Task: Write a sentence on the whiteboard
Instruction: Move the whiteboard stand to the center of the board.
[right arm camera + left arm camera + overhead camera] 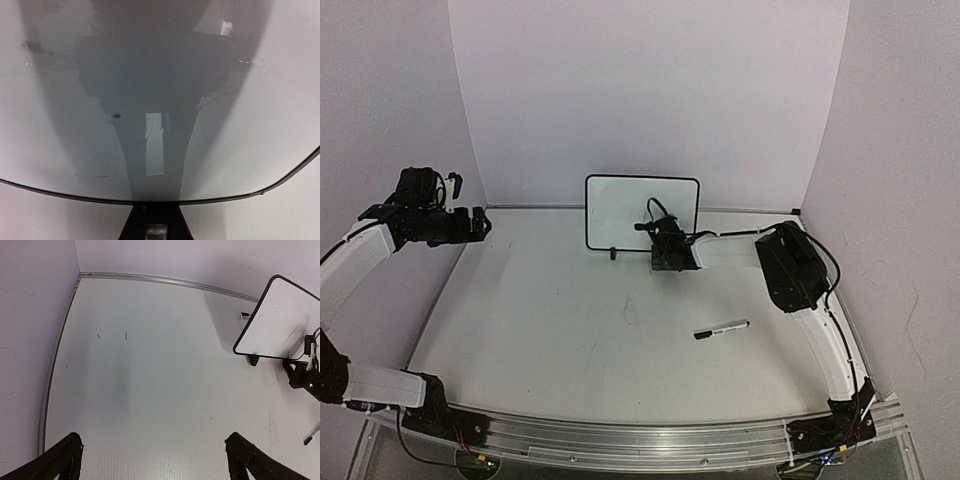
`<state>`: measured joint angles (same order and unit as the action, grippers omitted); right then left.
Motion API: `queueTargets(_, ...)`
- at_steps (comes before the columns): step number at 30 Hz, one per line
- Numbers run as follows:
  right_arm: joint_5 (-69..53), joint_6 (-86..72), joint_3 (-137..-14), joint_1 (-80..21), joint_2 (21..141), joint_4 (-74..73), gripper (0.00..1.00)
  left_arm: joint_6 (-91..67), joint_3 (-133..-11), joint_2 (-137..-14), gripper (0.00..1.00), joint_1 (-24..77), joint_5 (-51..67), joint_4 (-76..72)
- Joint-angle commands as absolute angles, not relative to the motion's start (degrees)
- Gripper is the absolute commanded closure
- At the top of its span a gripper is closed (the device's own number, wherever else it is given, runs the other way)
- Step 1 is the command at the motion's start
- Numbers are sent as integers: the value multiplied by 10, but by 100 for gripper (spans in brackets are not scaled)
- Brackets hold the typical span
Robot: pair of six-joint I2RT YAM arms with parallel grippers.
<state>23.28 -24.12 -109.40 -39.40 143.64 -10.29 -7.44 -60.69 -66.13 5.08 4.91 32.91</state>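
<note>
— At the back of the table, in the middle, the whiteboard stands upright on its small feet.
— And the right gripper?
— It is clenched, with its fingers pressed together right at the black frame on the board's lower right part. Whether they pinch the frame, I cannot tell.
— The left gripper?
— Released, its jaws wide apart, raised at the left side, well away from the board.
— Something else?
— A black marker lies flat on the table, nearer to us than the right gripper.
</note>
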Motion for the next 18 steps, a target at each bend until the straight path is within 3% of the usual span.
queueTargets(1, 228, -249, -1026, -398, 1377, -62, 100, -75, -618, -647, 0, 49, 35, 316)
queueTargets(18, 210, -282, -779, -451, 1223, -4, 100, -90, -589, -557, 0, 48, -100, 294)
